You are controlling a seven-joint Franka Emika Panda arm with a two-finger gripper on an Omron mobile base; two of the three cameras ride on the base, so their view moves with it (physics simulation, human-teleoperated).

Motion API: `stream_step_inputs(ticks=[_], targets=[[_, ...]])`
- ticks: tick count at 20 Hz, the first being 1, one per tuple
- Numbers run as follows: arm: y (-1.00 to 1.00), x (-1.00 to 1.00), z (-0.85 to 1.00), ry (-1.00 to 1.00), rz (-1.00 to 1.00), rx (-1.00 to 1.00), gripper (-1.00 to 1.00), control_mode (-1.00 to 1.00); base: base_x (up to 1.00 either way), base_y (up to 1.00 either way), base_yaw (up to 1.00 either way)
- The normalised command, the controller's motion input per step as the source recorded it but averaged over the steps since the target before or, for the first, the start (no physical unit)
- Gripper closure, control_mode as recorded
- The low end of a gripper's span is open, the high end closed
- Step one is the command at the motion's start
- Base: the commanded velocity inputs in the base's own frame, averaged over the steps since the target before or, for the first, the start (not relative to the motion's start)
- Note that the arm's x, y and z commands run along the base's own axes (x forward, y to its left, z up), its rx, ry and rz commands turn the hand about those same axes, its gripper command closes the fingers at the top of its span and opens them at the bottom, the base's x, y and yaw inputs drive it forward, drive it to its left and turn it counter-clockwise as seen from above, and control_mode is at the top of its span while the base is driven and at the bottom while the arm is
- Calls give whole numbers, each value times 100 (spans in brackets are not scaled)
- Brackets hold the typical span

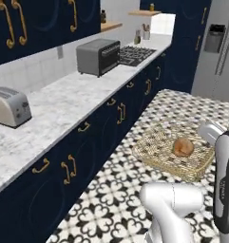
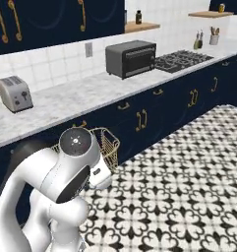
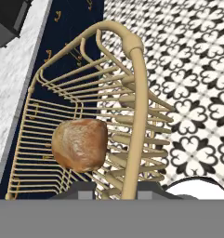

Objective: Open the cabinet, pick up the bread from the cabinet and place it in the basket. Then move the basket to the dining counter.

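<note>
Low in the hand view, the gripper [image 3: 115, 190] is closed on the smooth, curved handle of the basket [image 3: 62, 93], with one dark tip on each side of the handle. The basket is made of thin gold wires with gaps between them, and its sides lean outward. The bread [image 3: 79, 144] lies inside it, at the lower left of that picture. It is a small round roll, golden brown, with a rough, bumpy crust. In the left base view the basket [image 1: 156, 144] sits at the right middle, up in the air above the black-and-white flower-pattern floor [image 1: 111, 209], with the bread [image 1: 183, 146] in it. Farther back, at the left, a silver toaster [image 1: 10, 106] and a grey boxy toaster oven [image 1: 98, 56] stand on the speckled white counter [image 1: 63, 107]. At the top left hangs the dark blue cabinet [image 1: 40, 23] with curved gold handles.
</note>
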Motion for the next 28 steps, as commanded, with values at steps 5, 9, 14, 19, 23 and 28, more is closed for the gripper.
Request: stream_step_inputs(ticks=[5, 9, 14, 19, 23, 28], targets=[[0, 0, 0, 0, 0, 0, 100, 100, 0, -11, -70], [0, 0, 0, 0, 0, 0, 100, 100, 0, -6, -68], [0, 0, 0, 0, 0, 0, 100, 100, 0, 0, -64], [0, 0, 0, 0, 0, 0, 100, 100, 0, 0, -59], [0, 0, 0, 0, 0, 0, 100, 100, 6, 9, -50], [0, 0, 0, 0, 0, 0, 100, 100, 1, 5, -44]])
